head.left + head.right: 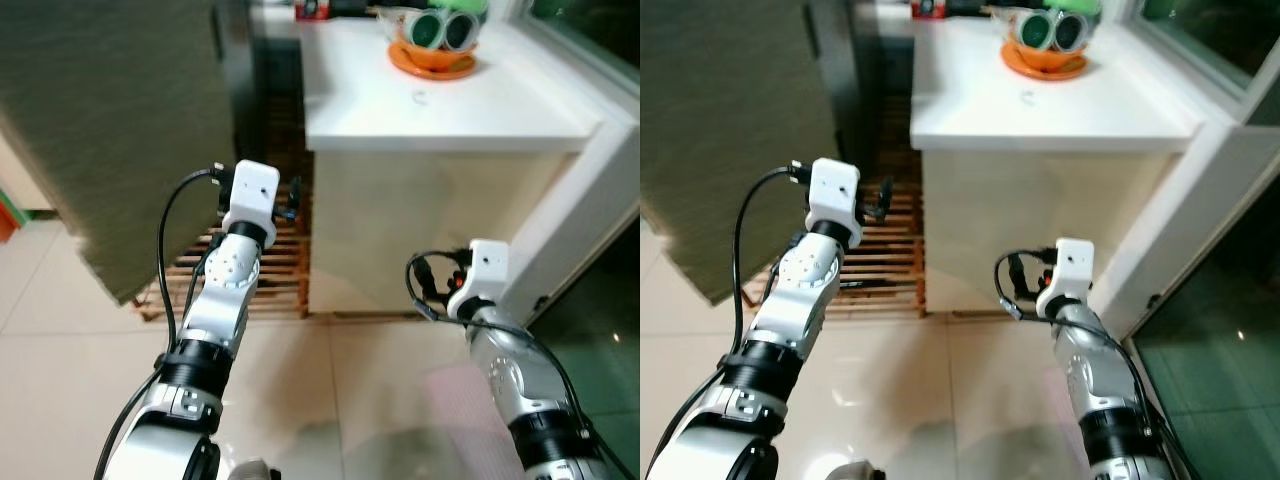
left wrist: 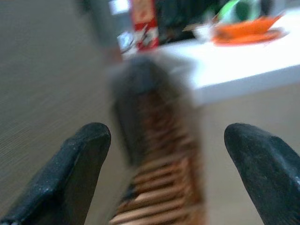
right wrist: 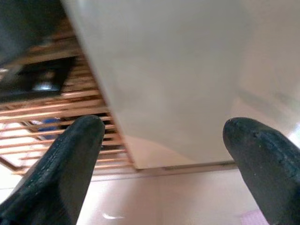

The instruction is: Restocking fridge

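An orange bowl [image 1: 432,60] holding green round containers [image 1: 445,28] sits at the far end of a white counter [image 1: 450,105]. A red carton [image 2: 144,23] stands behind it near the wall. My left gripper [image 2: 168,159] is open and empty, raised in front of the dark gap between a grey-olive panel [image 1: 110,120] and the counter. My right gripper [image 3: 161,159] is open and empty too, held low and facing the counter's cream side wall [image 3: 178,70]. Both grippers are well short of the bowl.
A low wooden slatted rack [image 1: 270,265] stands on the floor in the gap, with a small blue item [image 3: 47,126] behind its slats. A white frame and dark glass [image 1: 590,200] close off the right side. Pale floor tiles [image 1: 330,380] lie under my arms.
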Tool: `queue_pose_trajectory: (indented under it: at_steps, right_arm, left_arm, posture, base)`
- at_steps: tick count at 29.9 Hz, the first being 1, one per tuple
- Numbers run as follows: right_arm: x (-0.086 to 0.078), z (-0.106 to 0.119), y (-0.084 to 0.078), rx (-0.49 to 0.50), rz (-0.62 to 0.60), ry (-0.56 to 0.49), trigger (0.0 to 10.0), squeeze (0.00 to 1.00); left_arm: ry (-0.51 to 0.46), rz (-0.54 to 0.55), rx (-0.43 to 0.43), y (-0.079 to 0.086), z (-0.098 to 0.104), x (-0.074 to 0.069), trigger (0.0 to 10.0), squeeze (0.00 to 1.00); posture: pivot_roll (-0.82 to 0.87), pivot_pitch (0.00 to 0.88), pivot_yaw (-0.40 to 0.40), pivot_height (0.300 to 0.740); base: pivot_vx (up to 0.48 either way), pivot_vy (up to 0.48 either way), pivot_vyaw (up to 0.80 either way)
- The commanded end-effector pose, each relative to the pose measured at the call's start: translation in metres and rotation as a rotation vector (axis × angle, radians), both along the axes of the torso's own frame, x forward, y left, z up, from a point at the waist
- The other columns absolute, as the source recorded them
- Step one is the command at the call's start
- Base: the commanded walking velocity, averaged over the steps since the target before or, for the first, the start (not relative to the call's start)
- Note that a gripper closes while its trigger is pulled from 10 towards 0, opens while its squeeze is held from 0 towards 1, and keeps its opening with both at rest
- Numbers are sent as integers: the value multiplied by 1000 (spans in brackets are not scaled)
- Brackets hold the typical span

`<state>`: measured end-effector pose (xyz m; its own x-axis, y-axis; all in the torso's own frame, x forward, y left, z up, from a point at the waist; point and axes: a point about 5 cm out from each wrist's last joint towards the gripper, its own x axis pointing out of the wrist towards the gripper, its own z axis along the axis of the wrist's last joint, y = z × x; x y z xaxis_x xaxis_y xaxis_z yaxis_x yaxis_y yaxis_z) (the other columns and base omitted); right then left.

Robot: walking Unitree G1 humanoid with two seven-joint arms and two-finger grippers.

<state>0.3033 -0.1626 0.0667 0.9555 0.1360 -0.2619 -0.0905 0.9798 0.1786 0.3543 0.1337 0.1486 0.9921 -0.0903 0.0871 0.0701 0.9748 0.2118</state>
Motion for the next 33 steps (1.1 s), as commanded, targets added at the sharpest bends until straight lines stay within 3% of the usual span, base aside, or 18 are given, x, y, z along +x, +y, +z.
queue_pose_trajectory:
  at_steps: [1, 15, 18, 21, 24, 33]
  right_arm:
    - [-2, 0, -7, -22, -7, -13, 10000, 0]
    - [-2, 1, -4, -37, -1, -40, 10000, 0]
    - [-4, 0, -4, -46, 4, -41, 10000, 0]
    - [-4, 0, -3, -49, 13, -43, 10000, 0]
    - [-4, 0, -1, -50, 17, -44, 10000, 0]
    - [0, 5, 5, -108, 54, -88, 10000, 0]
  left_arm:
    - [-7, -3, -22, -5, 5, 1, 10000, 0]
    - [0, 74, -11, 5, 10, 8, 10000, 0]
    - [6, 112, 47, 6, 9, 9, 10000, 0]
    - [-14, 93, -3, 4, 10, 8, 10000, 0]
    - [9, 87, 0, 4, 7, 7, 10000, 0]
    - [11, 88, -20, 4, 6, 10, 10000, 0]
  posture:
    - [-66, 0, -22, 740]
    - [-73, 0, -18, 740]
    - [-74, 0, -17, 740]
    - [-75, 0, -17, 740]
    - [-73, 0, -17, 740]
    - [-65, 0, -21, 740]
  base:
    - [0, 480, 0]
    - [0, 480, 412]
    - [0, 0, 0]
    - [0, 0, 0]
    - [0, 0, 0]
    - [382, 125, 0]
